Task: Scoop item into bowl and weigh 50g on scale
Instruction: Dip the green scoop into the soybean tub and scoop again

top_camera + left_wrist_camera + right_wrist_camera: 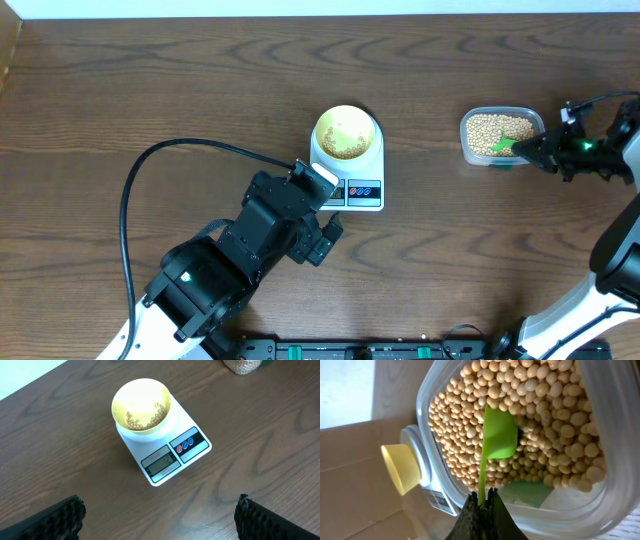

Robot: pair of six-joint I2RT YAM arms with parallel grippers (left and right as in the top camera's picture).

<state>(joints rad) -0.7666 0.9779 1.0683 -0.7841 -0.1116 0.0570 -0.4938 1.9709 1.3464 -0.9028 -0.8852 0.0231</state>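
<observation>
The pale yellow bowl [347, 133] stands on the white scale [362, 192] at the table's middle and holds a thin layer of beans [145, 419]. The scale's display [161, 463] is lit. The clear tub [470, 150] at the right holds many tan beans [545, 435]. My right gripper [482, 502] is shut on the handle of a green scoop [499, 435], whose head is among the beans in the tub. My left gripper [159, 515] is open and empty, above bare table in front of the scale. The bowl [402, 467] and scale also show in the right wrist view.
A black cable [150, 170] loops across the table left of the scale. The table's back edge runs along the top of the overhead view.
</observation>
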